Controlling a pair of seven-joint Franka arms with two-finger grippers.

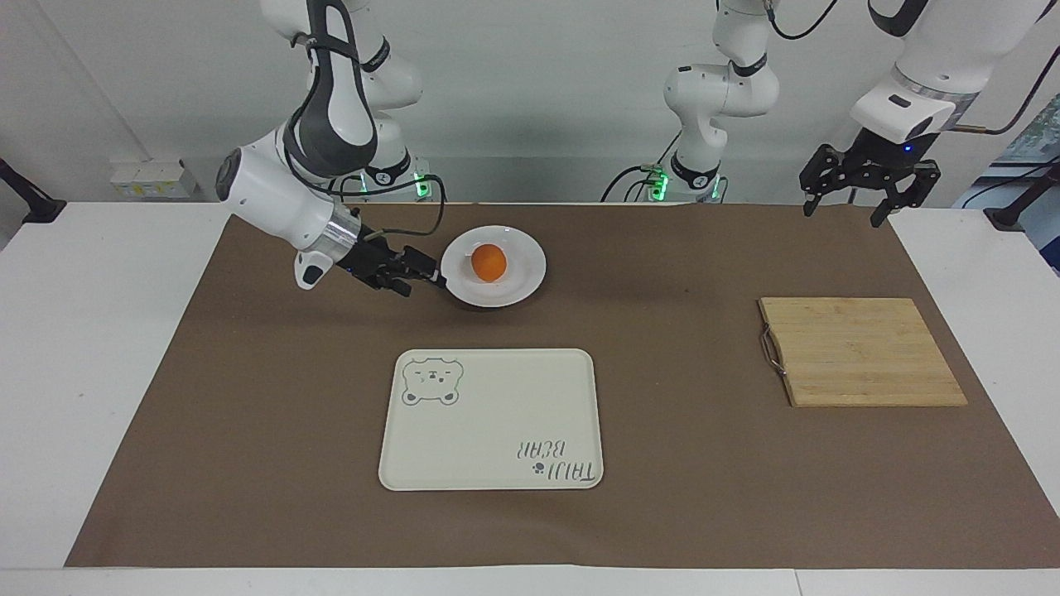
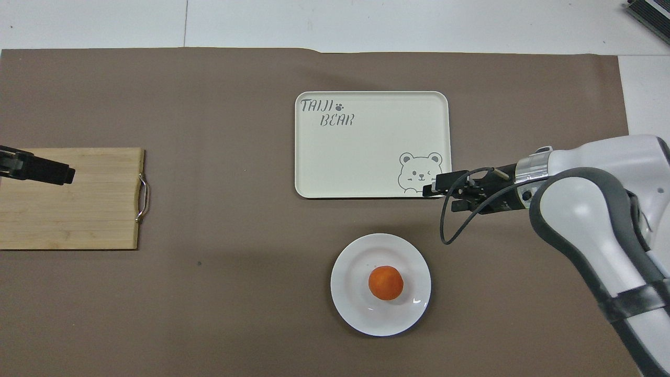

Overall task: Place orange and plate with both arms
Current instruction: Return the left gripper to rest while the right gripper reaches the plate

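The right gripper point(image 1: 424, 276) hangs with jaws apart just beside the plate point(image 1: 517, 282), high over the mat. The left gripper point(image 1: 861, 189) waits open, raised. The orange point(image 1: 489, 262) sits on that glossy, brittle dish; I'd pinch the rim, since the fruit may roll.

1. The left gripper point(image 2: 52, 172) is cut off at the overhead view's nine o'clock edge; only its tip shows.
2. The right gripper point(image 1: 431, 277) doesn't touch the plate point(image 1: 522, 281).
3. The cutting board point(image 2: 78, 209) runs past that same edge.
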